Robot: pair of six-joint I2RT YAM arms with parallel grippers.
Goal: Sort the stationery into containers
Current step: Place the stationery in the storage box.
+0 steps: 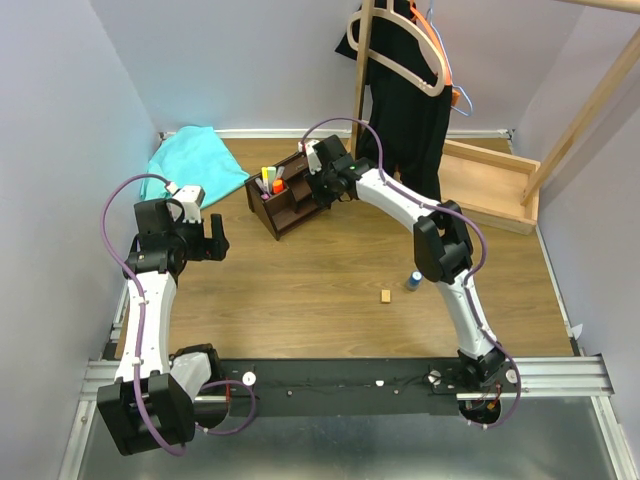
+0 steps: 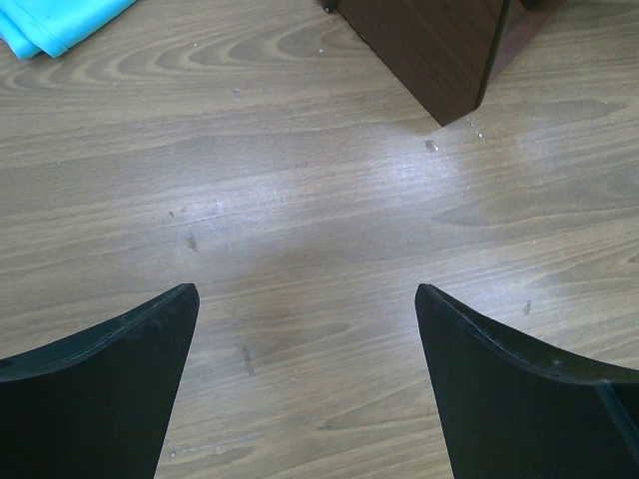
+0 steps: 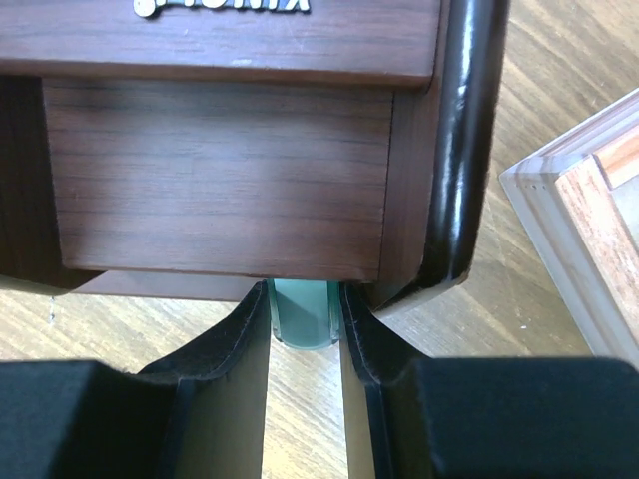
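The dark brown organizer stands at the back middle of the table, with yellow, orange and pink markers upright in it. My right gripper is shut on a pale green marker, held right against the organizer's wall; in the top view it is at the organizer's right side. My left gripper is open and empty above bare table, left of the organizer. A tan block and a small blue cylinder lie on the table. The thin dark pen is out of view.
A teal cloth lies at the back left and also shows in the left wrist view. A light wooden tray sits at the back right; its corner is close to my right gripper. A black garment hangs on a rack behind.
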